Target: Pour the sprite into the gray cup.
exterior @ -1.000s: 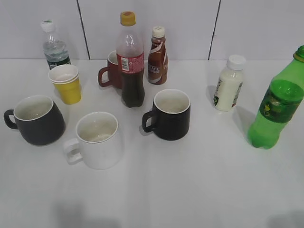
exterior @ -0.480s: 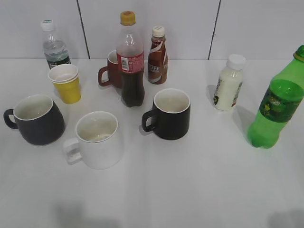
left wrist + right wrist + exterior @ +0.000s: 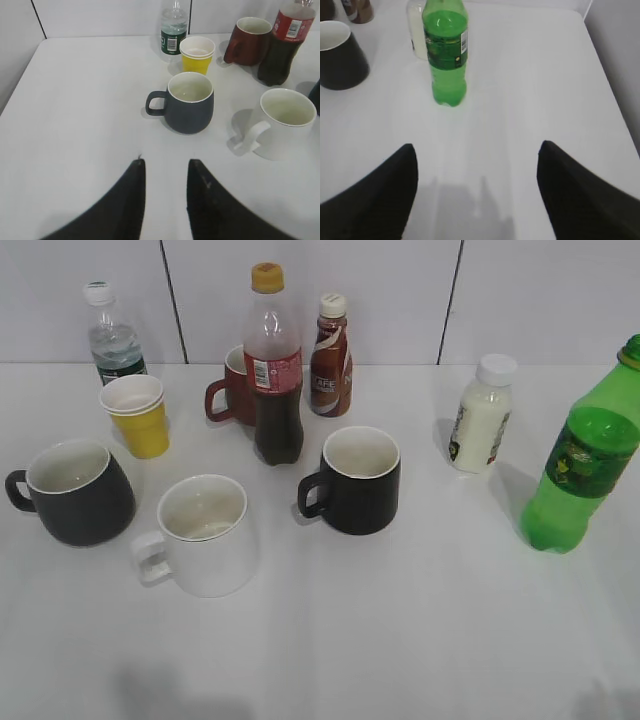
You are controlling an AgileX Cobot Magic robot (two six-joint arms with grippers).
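The right pincer [image 3: 476, 175] is spread wide and holds nothing; only its two dark tips show. Ahead of it the sprite [image 3: 445, 52] stands on the table [image 3: 530, 75], its cap cut off. The left pincer [image 3: 165, 177] is a little open and empty. The gray cup [image 3: 190, 102] sits just ahead of it, handle pointing left, beside a white mug [image 3: 280, 122].

A cola bottle [image 3: 275, 365] stands between a white mug [image 3: 200, 534] and a black mug [image 3: 355, 480].

Left end effector [image 3: 165, 172] narrowly parted; right end effector [image 3: 477, 155] spread wide.
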